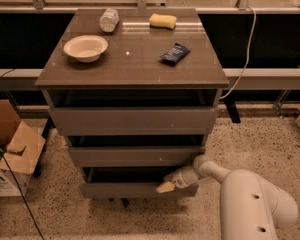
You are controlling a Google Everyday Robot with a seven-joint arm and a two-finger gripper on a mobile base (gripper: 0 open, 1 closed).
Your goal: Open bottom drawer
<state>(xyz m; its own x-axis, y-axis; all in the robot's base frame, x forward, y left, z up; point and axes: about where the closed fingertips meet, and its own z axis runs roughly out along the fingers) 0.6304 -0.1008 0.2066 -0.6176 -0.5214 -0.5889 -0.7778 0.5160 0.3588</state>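
My gripper sits low at the front of the cabinet, its pale tip against the upper lip of the bottom drawer, toward that front's right end. I cannot tell whether it is clamped on the lip or released. The bottom drawer is the lowest of three fronts, and it stands a little forward of the middle drawer, with a dark gap showing above it. I judge the pull as begun but far from finished, with most of the travel left to draw out. The arm reaches in from the lower right. On the cabinet top, a white bowl sits near the left edge and a crumpled bottle lies by the far edge. A yellow sponge is also at the far edge, right of the bottle, and a dark packet lies toward the right edge. The cabinet stands on a speckled floor, with a cardboard box to its left and a white cable hanging behind its right corner.
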